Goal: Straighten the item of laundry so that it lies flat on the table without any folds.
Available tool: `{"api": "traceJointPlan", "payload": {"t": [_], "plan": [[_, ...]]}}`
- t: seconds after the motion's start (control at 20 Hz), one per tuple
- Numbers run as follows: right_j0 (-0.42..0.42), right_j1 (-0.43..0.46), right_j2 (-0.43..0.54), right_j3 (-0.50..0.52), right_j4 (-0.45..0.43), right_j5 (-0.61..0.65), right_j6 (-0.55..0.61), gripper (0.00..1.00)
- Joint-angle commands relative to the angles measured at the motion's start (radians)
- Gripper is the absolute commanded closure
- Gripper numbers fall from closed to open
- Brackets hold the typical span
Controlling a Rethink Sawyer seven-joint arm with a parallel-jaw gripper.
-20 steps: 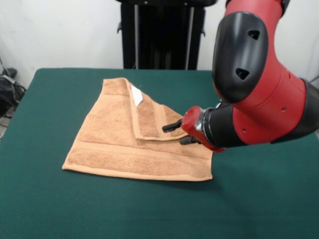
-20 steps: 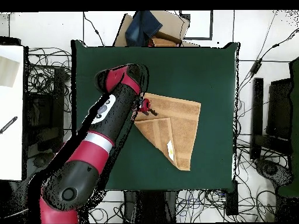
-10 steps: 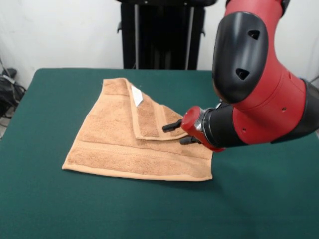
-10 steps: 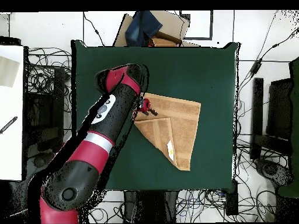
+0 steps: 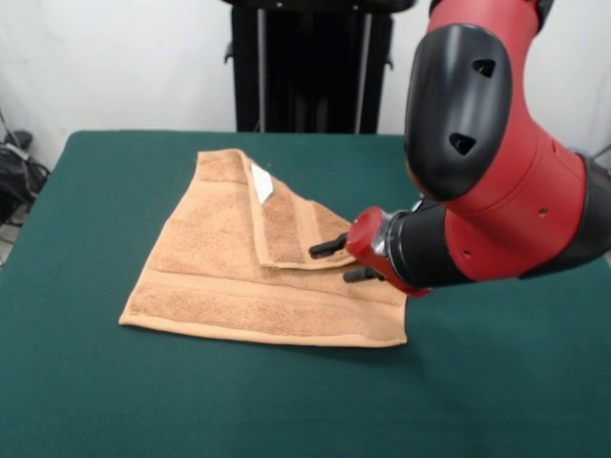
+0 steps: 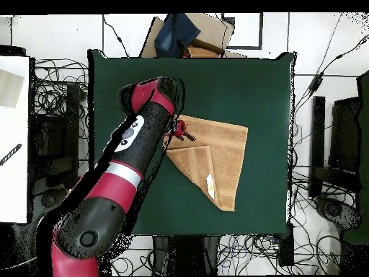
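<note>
Tan terry towel (image 5: 229, 277) lies with one corner folded over.

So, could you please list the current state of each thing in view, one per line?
towel: lying on the table, one corner folded over onto it, white tag showing, not yet flat.
gripper: open, fingers above the edge of the folded corner.
table: covered in dark green cloth, bearing the towel.

Front camera faces across the table (image 5: 86, 401); overhead looks straight down on it.
</note>
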Motion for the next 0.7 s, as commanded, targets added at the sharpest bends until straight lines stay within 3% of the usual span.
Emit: {"api": "traceJointPlan", "payload": {"t": [0.05, 0.7], "plan": [[-0.04, 0.058, 0.093, -0.051, -0.03, -0.048, 0.122, 0.0], [-0.031, 0.048, 0.104, -0.026, -0.038, -0.056, 0.133, 0.0]]}}
